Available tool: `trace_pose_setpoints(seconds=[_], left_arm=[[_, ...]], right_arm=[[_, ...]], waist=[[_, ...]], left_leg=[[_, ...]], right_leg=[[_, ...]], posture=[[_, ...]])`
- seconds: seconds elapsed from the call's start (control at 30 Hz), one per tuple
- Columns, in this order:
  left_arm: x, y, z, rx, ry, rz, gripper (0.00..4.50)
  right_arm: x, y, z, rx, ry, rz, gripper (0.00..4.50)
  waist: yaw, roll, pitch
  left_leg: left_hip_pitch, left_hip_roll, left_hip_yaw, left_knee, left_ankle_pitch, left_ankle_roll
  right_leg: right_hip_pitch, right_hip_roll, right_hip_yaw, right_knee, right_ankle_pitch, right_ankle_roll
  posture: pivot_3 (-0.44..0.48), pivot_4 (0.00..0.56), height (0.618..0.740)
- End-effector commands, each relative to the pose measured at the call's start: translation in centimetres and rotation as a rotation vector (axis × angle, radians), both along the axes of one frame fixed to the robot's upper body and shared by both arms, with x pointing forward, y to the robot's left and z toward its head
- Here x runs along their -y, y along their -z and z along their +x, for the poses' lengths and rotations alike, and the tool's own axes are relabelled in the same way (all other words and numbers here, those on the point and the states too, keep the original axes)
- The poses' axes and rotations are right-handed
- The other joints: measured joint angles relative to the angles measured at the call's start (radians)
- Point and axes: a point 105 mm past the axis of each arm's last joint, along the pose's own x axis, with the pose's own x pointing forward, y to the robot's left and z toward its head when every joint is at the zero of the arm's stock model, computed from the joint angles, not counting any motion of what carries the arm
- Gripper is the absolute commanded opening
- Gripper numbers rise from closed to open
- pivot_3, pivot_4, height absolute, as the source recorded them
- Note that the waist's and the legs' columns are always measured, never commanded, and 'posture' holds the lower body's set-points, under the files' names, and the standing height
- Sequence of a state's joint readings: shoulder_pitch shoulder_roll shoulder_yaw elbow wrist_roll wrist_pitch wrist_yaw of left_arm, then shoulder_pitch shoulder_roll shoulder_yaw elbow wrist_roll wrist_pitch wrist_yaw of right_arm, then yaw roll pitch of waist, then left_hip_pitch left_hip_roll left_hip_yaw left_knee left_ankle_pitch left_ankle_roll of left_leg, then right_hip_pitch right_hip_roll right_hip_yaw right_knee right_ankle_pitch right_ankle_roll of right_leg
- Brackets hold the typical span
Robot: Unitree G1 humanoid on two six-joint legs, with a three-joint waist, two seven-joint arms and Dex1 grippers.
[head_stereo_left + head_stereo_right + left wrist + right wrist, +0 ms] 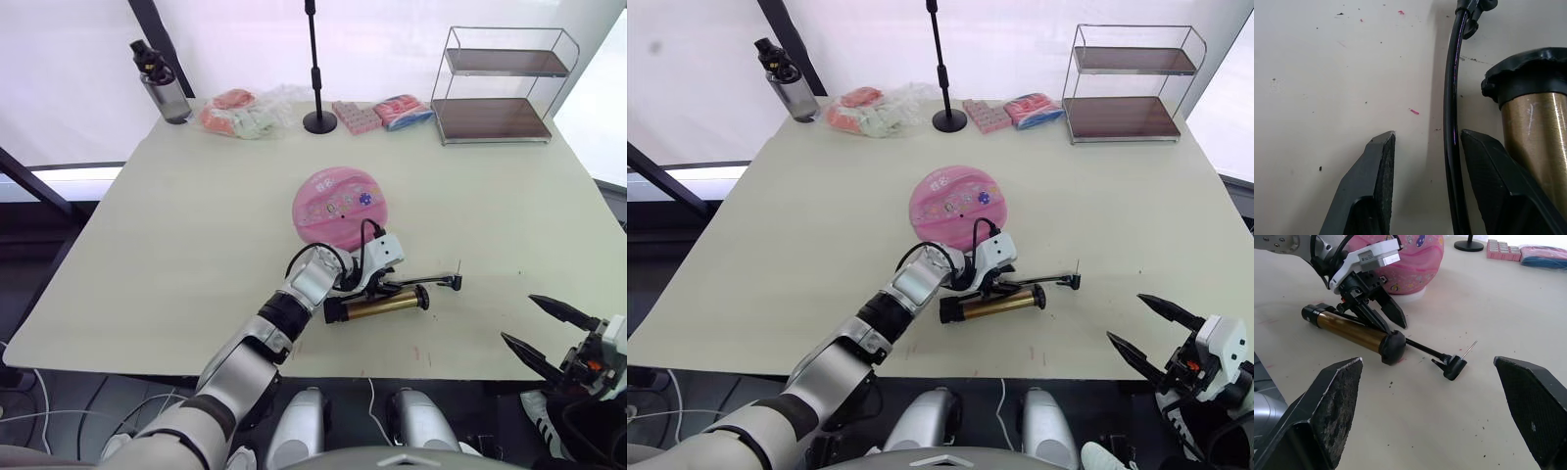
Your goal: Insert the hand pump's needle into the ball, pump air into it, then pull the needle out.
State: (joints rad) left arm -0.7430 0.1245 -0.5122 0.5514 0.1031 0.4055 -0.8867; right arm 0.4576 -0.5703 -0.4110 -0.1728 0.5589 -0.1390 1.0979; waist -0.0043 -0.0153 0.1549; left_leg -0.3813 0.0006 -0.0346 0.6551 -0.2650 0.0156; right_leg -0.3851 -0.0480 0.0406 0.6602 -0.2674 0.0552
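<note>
Pale desk (176,255) by bright windows: left tool lining up on the pump hose

Nearest, the right tool (1151,328) is hanging wide and empty off the desk's front edge; the left tool (1382,316) is straddling the hand pump (377,305) hose, fingers (1369,191) parted, apparently to grip it; needle (1469,349) is lying just beyond, the ball (338,208) sitting behind

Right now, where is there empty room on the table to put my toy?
The left side of the table, between the water bottle and the ball, is bare. So is the right side below the wire shelf. The back edge is crowded.
</note>
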Motion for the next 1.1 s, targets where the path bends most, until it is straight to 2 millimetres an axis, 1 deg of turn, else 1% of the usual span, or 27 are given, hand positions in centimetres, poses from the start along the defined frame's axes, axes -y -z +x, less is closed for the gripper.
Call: trace_pose_setpoints(seconds=[0.03,0.2,0.3,0.33,0.37,0.47,0.5,0.57,0.63,0.73,0.8,0.9,1.0,1.1], left_arm=[[0.1,1.7,-1.3,-0.051,0.054,0.067,2.28],[-0.2,2.2,-0.9,-0.042,0.021,0.098,2.28],[-0.3,2.4,-1.1,-0.043,0.037,0.107,2.28],[-0.4,2.5,-1.3,-0.04,0.048,0.114,1.64],[-0.4,2.5,-1.4,-0.043,0.052,0.113,1.55],[-0.2,2.4,-1.6,-0.055,0.044,0.094,0.27],[-0.1,2.3,-1.6,-0.043,0.048,0.088,0.07],[0.0,1.9,-1.5,-0.001,0.053,0.076,0.07],[0.4,1.1,-1.2,0.028,0.04,0.021,0.07],[1.5,-1.1,-1.5,0.088,0.06,-0.116,0.07],[1.8,-2.7,-2.2,0.112,0.087,-0.214,0.07],[1.6,-3.9,-3.3,0.124,0.106,-0.296,0.07],[1.2,-5.1,-3.8,0.117,0.077,-0.391,0.07],[0.8,-5.6,-4.2,0.091,0.059,-0.455,0.07]], right_arm=[[0.6,-0.8,-0.2,0.043,0.011,-0.016,4.5],[0.8,-0.6,-0.1,0.044,0.009,-0.019,4.5],[1.1,-0.5,-0.1,0.044,0.019,-0.021,4.5],[1.2,-0.4,-0.1,0.043,0.024,-0.021,4.5],[1.4,-0.3,-0.1,0.041,0.032,-0.019,4.5],[1.9,0.0,-0.2,0.031,0.036,-0.03,4.5],[1.9,0.0,-0.3,0.03,0.035,-0.033,4.5],[1.9,0.0,-0.3,0.031,0.031,-0.034,4.5],[1.8,0.0,-0.2,0.033,0.027,-0.031,4.5],[1.6,0.0,0.1,0.031,0.027,-0.018,4.5],[1.4,-0.3,0.4,0.037,0.029,0.009,4.5],[0.9,-0.9,0.8,0.046,0.035,0.06,4.5],[0.4,-1.9,1.3,0.041,0.056,0.145,4.5],[0.0,-2.7,1.8,0.004,0.066,0.238,4.5]], waist=[[0.0,0.0,0.0],[0.001,0.0,0.0],[0.003,0.0,0.0],[0.003,0.0,0.0],[0.003,0.0,-0.001],[0.002,0.001,-0.001],[0.003,0.001,-0.001],[0.002,0.001,-0.001],[0.001,0.001,-0.001],[0.001,0.001,-0.001],[-0.001,0.002,0.0],[-0.001,0.003,0.0],[-0.001,0.003,0.0],[-0.005,0.004,0.0]], left_leg=[[0.0,0.0,0.0,0.0,0.0,0.0],[0.001,0.0,0.0,0.0,0.0,0.0],[0.002,0.0,0.0,0.0,0.0,0.0],[0.002,0.0,0.0,0.0,0.0,0.0],[0.002,0.0,0.0,0.0,0.0,0.0],[0.002,0.0,0.0,0.0,0.0,0.0],[0.002,0.0,0.0,0.0,0.0,0.0],[0.002,0.0,0.0,0.0,0.0,0.0],[0.002,0.001,0.0,0.0,0.0,0.0],[0.002,0.001,-0.001,0.0,0.0,0.0],[0.001,0.002,0.0,0.0,0.0,0.0],[0.0,0.003,-0.001,0.0,0.0,0.0],[0.001,0.003,0.0,0.0,0.0,0.0],[0.001,0.003,0.0,0.0,0.0,0.0]], right_leg=[[0.0,0.0,0.0,0.0,0.0,0.0],[0.001,0.0,0.0,0.0,0.0,0.0],[0.003,0.0,0.0,0.0,0.0,0.001],[0.003,0.0,-0.001,0.0,-0.001,0.002],[0.003,0.0,-0.001,0.0,-0.001,0.002],[0.003,0.0,-0.001,0.0,0.0,0.0],[0.003,0.0,-0.001,-0.001,0.0,0.001],[0.003,0.0,0.0,-0.001,0.0,0.001],[0.003,0.0,0.0,-0.001,0.0,0.001],[0.003,0.0,0.0,-0.001,0.0,0.001],[0.002,-0.001,0.0,-0.001,0.0,0.0],[0.001,-0.001,0.0,-0.001,0.0,0.0],[0.001,-0.001,0.001,0.0,0.0,0.0],[0.001,-0.001,0.001,0.0,0.0,0.0]], posture=[[0.0,0.15,0.74],[0.0,0.15,0.74],[0.0,0.15,0.74],[0.0,0.15,0.74],[0.0,0.15,0.74],[0.0,0.15,0.74],[0.0,0.15,0.74],[0.0,0.15,0.74],[0.0,0.15,0.74],[0.0,0.15,0.74],[0.0,0.15,0.74],[0.0,0.15,0.74],[0.0,0.15,0.74],[0.0,0.15,0.74]])
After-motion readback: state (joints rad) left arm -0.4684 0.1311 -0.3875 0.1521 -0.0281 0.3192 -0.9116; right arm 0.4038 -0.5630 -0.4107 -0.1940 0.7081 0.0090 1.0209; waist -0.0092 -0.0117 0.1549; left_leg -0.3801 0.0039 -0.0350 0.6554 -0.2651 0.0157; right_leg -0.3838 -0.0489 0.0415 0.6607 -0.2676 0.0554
